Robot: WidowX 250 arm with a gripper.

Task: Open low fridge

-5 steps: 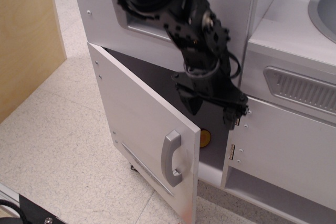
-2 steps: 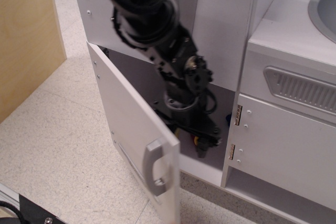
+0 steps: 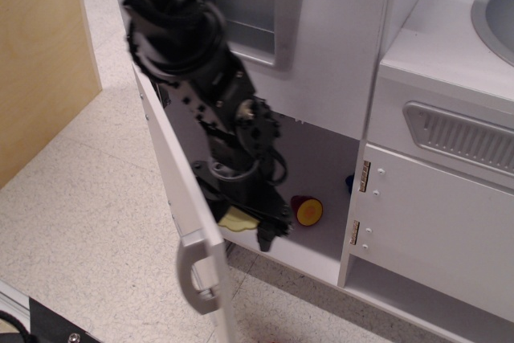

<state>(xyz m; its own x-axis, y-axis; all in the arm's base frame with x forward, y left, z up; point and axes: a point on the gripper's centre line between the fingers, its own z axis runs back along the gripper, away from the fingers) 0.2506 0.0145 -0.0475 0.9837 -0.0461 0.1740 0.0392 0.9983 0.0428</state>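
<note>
The low fridge door [image 3: 173,174] is white and stands swung wide open, seen almost edge-on, with its curved grey handle [image 3: 197,267] at the lower front. My black gripper [image 3: 245,218] is low inside the opening, just behind the door's inner face. Its fingers [image 3: 265,234] point down toward the compartment floor, and whether they are open or shut does not show. The fridge compartment [image 3: 321,154] is open to view.
A red and yellow toy [image 3: 308,210], a yellow item [image 3: 234,220] and a small blue thing [image 3: 350,181] lie inside the fridge. A dispenser niche panel [image 3: 241,10] is above. A hinged white cabinet door [image 3: 434,222] is right. A wooden panel [image 3: 36,54] stands left.
The door has swung further open to the left, from half open to nearly edge-on. My arm moved left and down with it, uncovering the fridge interior and the toys.
</note>
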